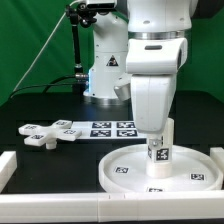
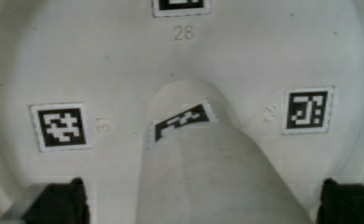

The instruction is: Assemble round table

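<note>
The short thick cylinder point(image 1: 158, 148) stands upright on the hub of the large round disc point(image 1: 125, 170), tag facing front. My gripper point(image 1: 160, 132) straddles its upper part. In the wrist view the cylinder point(image 2: 205, 150) runs up between my dark fingertips point(image 2: 58, 203), with a strip of disc point(image 2: 63, 90) showing on each side, so the jaws stand open around it. The four-lobed cross piece point(image 1: 42, 133) stands on its short stem on the table at the exterior view's left, well away from the gripper.
The marker board point(image 1: 100, 128) lies behind the disc, beside the cross piece. White rails point(image 1: 60, 198) edge the black surface at the front and sides. The robot base point(image 1: 105, 70) stands at the back.
</note>
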### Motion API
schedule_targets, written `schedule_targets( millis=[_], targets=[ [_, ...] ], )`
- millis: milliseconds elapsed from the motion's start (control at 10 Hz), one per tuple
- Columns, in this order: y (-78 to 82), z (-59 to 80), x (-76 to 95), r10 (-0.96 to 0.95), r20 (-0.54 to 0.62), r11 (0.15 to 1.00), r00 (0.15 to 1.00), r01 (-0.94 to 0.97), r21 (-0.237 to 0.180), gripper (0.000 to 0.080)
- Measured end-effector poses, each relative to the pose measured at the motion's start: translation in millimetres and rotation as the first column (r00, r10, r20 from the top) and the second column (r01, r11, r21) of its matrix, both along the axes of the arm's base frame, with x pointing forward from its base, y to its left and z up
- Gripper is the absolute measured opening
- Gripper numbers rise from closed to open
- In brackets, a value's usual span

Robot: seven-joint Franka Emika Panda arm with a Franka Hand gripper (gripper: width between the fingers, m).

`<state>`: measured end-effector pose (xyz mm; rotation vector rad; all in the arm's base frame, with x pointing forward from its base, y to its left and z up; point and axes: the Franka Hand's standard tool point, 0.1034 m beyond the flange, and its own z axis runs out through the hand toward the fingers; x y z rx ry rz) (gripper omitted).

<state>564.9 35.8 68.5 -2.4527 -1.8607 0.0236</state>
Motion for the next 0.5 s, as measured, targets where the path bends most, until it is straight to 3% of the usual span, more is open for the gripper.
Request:
schedule_targets(
  millis=[200, 400, 500],
  targets=[
    [-1.4, -0.6, 0.4, -0.012, 0.005, 1.000, 1.000, 0.012, -0.003, 0.0649],
    [-2.2, -0.7, 0.4, -0.014, 0.005, 1.000, 1.000, 0.014, -0.003, 0.0404],
    [-2.4, -0.7, 0.4, -0.014, 0.005, 1.000, 1.000, 0.014, -0.003, 0.0404]
  ],
)
